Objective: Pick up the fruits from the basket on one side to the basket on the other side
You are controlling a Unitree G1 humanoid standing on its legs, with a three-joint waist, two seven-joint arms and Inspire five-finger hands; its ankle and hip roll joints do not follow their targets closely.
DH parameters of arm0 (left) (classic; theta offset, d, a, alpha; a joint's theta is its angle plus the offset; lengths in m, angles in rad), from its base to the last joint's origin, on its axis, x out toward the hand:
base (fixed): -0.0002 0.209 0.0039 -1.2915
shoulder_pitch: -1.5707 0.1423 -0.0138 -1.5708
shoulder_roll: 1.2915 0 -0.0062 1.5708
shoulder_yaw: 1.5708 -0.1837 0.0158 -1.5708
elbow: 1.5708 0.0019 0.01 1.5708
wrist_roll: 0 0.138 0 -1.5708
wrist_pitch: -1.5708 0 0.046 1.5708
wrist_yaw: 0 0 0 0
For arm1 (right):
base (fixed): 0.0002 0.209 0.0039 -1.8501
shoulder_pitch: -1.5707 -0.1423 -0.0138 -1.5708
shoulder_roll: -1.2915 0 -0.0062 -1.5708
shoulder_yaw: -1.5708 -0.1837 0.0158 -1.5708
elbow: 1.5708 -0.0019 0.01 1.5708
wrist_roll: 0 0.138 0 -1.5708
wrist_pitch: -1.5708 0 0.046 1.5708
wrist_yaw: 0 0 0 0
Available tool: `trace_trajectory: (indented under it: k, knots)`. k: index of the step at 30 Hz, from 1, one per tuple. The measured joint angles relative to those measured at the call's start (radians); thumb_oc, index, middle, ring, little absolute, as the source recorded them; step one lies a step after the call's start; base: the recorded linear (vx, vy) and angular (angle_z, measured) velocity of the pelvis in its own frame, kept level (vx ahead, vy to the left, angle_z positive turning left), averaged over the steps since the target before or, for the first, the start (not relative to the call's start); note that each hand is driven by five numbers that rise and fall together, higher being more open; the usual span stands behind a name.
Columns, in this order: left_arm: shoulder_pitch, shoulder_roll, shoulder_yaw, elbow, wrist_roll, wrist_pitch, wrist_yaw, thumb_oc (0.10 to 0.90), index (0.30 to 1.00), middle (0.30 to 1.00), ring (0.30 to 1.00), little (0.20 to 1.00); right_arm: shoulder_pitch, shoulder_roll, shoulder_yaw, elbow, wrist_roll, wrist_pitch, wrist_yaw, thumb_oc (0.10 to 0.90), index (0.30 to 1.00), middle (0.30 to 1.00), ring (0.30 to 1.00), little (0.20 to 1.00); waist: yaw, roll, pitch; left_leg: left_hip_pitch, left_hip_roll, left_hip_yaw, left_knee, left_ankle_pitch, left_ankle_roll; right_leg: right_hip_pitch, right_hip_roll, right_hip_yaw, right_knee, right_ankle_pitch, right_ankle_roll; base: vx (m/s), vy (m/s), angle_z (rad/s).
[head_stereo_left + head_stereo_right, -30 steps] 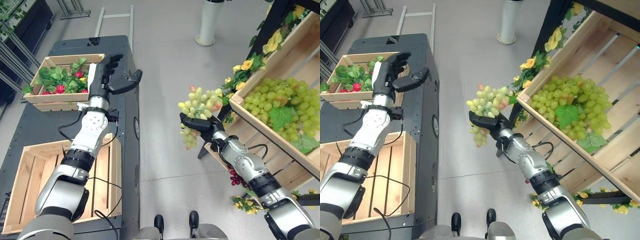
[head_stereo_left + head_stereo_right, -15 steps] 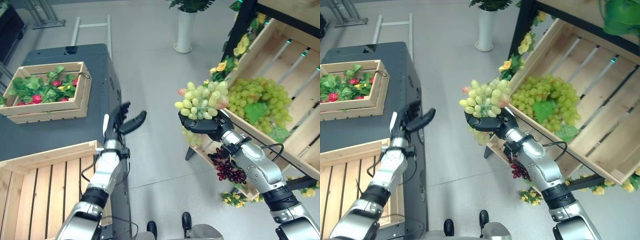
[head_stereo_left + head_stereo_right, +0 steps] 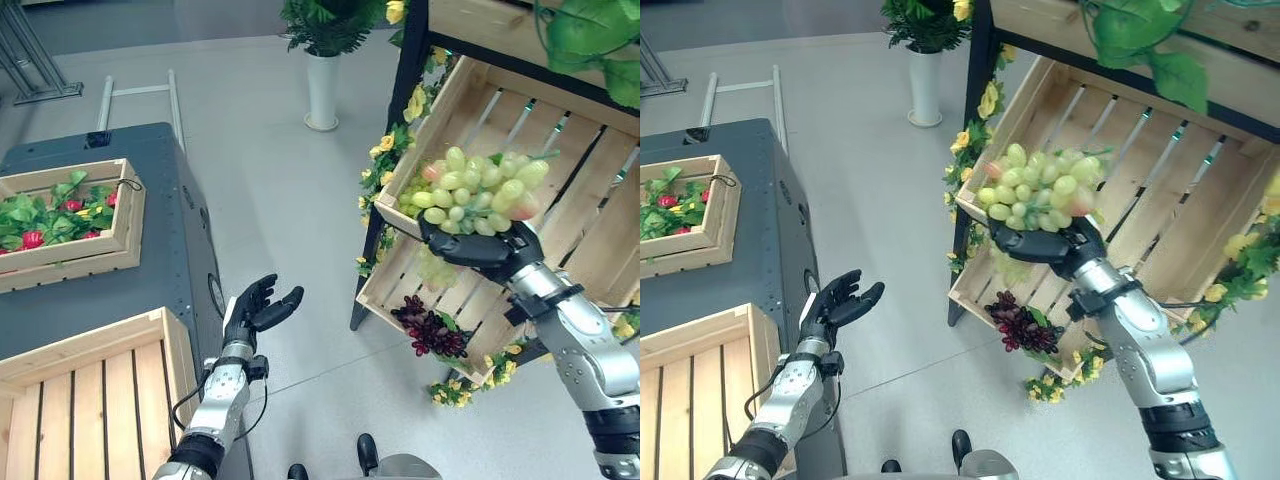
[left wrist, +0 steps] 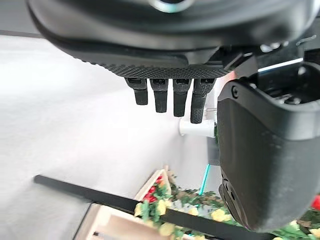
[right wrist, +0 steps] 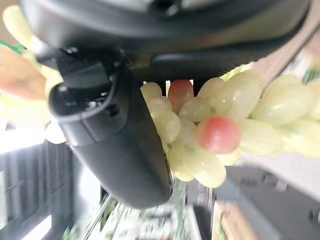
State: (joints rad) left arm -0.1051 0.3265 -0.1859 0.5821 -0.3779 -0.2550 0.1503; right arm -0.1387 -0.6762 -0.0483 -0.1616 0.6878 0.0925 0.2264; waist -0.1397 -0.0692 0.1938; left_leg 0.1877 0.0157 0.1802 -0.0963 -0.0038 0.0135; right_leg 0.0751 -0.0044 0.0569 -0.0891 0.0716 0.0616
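Note:
A bunch of green grapes [image 3: 475, 190] with a few pinkish ones rests in my right hand [image 3: 482, 250], whose fingers are curled under and round it. Part of the bunch hangs below the hand. It is held in front of the lower rim of the slanted wooden shelf crate [image 3: 520, 110]. In the right wrist view the grapes [image 5: 215, 135] press against the thumb [image 5: 115, 145]. My left hand [image 3: 252, 312] is open, palm sideways, above the floor beside the dark cart [image 3: 160, 250]. An empty wooden crate [image 3: 110, 340] sits at lower left.
A crate of green leaves and red fruits [image 3: 60, 210] stands on the cart's far end. Dark purple grapes [image 3: 430, 330] lie in the lower shelf crate. Yellow flowers [image 3: 385, 150] trim the shelf frame. A white vase with a plant [image 3: 322, 80] stands behind on the floor.
The camera has swung right. My right hand carried the grapes from over the floor to in front of the shelf crate. My left hand dropped from above the cart to beside it.

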Motion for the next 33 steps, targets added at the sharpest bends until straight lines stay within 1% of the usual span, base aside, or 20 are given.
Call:
trace_trajectory:
  k: [2,4,7,8,11,12,15,17,18,19,21,24,28,30,33]
  knots:
    - [0.009,0.0,0.0,0.0,-0.014,0.0,0.0,0.8,0.9,0.9,0.9,0.9,0.02,-0.038,-0.028,0.007,-0.015,-0.016,-0.023,0.4,0.3,0.3,0.3,0.3,-0.002,0.001,-0.007,-0.009,0.0,0.008,0.0,0.0,0.0,-0.012,0.002,0.015,0.0,0.005,0.0,-0.03,-0.001,-0.12]
    - [0.02,0.0,0.0,0.0,-0.025,0.0,0.001,0.8,0.9,0.9,0.9,0.9,0.021,-0.079,-0.035,0.05,-0.022,-0.063,-0.057,0.4,0.3,0.3,0.3,0.3,-0.008,0.0,-0.016,-0.013,0.001,0.016,0.0,0.0,0.0,-0.02,0.003,0.019,0.0,0.007,0.0,-0.04,-0.012,-0.14]
    - [0.02,0.0,-0.003,0.0,-0.029,0.0,0.0,0.8,0.9,0.9,0.9,0.9,0.019,-0.105,-0.071,0.105,-0.021,-0.1,-0.113,0.4,0.3,0.3,0.3,0.3,-0.009,-0.003,-0.019,-0.013,0.001,0.016,0.0,0.0,0.0,-0.02,0.004,0.02,0.0,0.008,-0.001,-0.03,-0.022,-0.03]
    - [0.02,0.0,-0.003,0.0,-0.029,0.0,0.0,0.8,0.9,0.9,0.9,0.9,0.017,-0.111,-0.074,0.114,-0.021,-0.105,-0.124,0.4,0.3,0.3,0.3,0.3,-0.009,-0.003,-0.019,-0.013,0.001,0.016,0.0,0.0,0.0,-0.02,0.005,0.02,0.0,0.008,-0.001,-0.03,-0.033,0.0]
    - [0.019,0.002,-0.006,0.0,-0.029,0.001,0.0,0.8,0.9,0.9,0.9,0.9,-0.029,-0.179,-0.072,0.214,-0.02,-0.114,-0.147,0.4,0.3,0.3,0.3,0.3,-0.002,-0.008,-0.023,-0.014,0.001,0.014,0.0,0.0,0.0,-0.02,0.004,0.02,0.0,0.01,0.0,0.0,0.0,0.0]
    - [0.019,0.002,-0.006,0.0,-0.029,0.001,0.0,0.8,0.9,0.9,0.9,0.9,-0.038,-0.186,-0.072,0.231,-0.02,-0.114,-0.155,0.4,0.3,0.3,0.3,0.3,-0.001,-0.009,-0.024,-0.014,0.001,0.013,0.0,0.0,0.0,-0.02,0.004,0.02,0.0,0.01,0.0,0.0,0.0,0.0]
    - [0.019,0.012,-0.034,0.0,-0.029,0.004,0.003,0.8,0.9,0.9,0.9,0.9,-0.129,-0.241,-0.067,0.362,-0.021,-0.115,-0.197,0.4,0.3,0.3,0.3,0.3,0.007,-0.015,-0.028,-0.014,0.0,0.011,0.0,0.001,0.001,-0.02,0.003,0.019,0.0,0.01,0.001,0.0,0.0,0.0]
    - [0.019,0.013,-0.045,0.0,-0.029,0.009,0.001,0.8,0.9,0.9,0.9,0.9,-0.164,-0.265,-0.06,0.4,-0.024,-0.116,-0.213,0.4,0.3,0.3,0.3,0.3,0.01,-0.016,-0.028,-0.015,-0.001,0.009,0.0,0.001,0.001,-0.02,0.002,0.018,0.0,0.01,0.001,0.0,0.0,0.0]
    - [0.018,0.013,-0.049,0.001,-0.029,0.013,0.0,0.8,0.9,0.9,0.9,0.9,-0.211,-0.298,-0.021,0.446,-0.04,-0.116,-0.219,0.4,0.3,0.3,0.3,0.3,0.011,-0.016,-0.029,-0.015,-0.002,0.005,0.0,0.001,0.001,-0.021,0.002,0.019,0.0,0.011,0.002,0.0,0.0,0.0]
    - [0.015,0.014,-0.054,0.001,-0.029,0.013,0.0,0.8,0.9,0.9,0.9,0.9,-0.23,-0.32,-0.01,0.469,-0.057,-0.116,-0.221,0.4,0.3,0.3,0.3,0.3,0.015,-0.017,-0.029,-0.017,-0.002,-0.006,0.0,0.001,0.001,-0.021,0.002,0.016,0.0,0.011,0.001,0.0,0.0,0.0]
    - [0.014,0.014,-0.063,0.003,-0.03,0.013,0.0,0.8,0.9,0.9,0.9,0.9,-0.278,-0.342,0.023,0.517,-0.057,-0.115,-0.221,0.4,0.3,0.3,0.3,0.3,0.022,-0.018,-0.029,-0.017,-0.002,-0.013,0.0,0.001,0.001,-0.021,0.003,0.015,0.0,0.011,0.001,0.0,-0.001,0.03]
    - [0.013,0.014,-0.066,0.008,-0.03,0.013,-0.001,0.8,0.9,0.9,0.9,0.9,-0.333,-0.343,0.074,0.577,-0.057,-0.114,-0.217,0.4,0.3,0.3,0.3,0.3,0.032,-0.018,-0.029,-0.017,-0.002,-0.014,0.0,0.001,0.001,-0.021,0.003,0.015,0.0,0.011,0.001,0.0,0.0,0.0]
    - [0.008,0.015,-0.067,0.01,-0.03,0.013,-0.005,0.8,0.9,0.9,0.9,0.9,-0.401,-0.344,0.149,0.679,-0.062,-0.102,-0.189,0.4,0.3,0.3,0.3,0.3,0.057,-0.019,-0.03,-0.018,-0.002,-0.021,0.001,0.001,0.001,-0.02,0.002,0.009,0.0,0.011,0.001,0.0,-0.004,0.04]
    - [0.008,0.015,-0.067,0.011,-0.03,0.013,-0.007,0.8,0.9,0.9,0.9,0.9,-0.429,-0.344,0.182,0.726,-0.095,-0.087,-0.17,0.4,0.3,0.3,0.3,0.3,0.068,-0.019,-0.03,-0.022,-0.003,-0.031,0.0,0.003,0.003,-0.02,0.001,0.003,0.0,0.011,0.001,-0.01,0.0,0.14]
    - [0.007,0.016,-0.067,0.019,-0.03,0.013,-0.008,0.8,0.9,0.9,0.9,0.9,-0.474,-0.344,0.243,0.785,-0.101,-0.033,-0.119,0.4,0.3,0.3,0.3,0.3,0.081,-0.02,-0.029,-0.026,-0.004,-0.042,0.003,0.005,0.003,-0.02,-0.002,-0.01,0.0,0.011,0.001,-0.01,0.002,0.11]
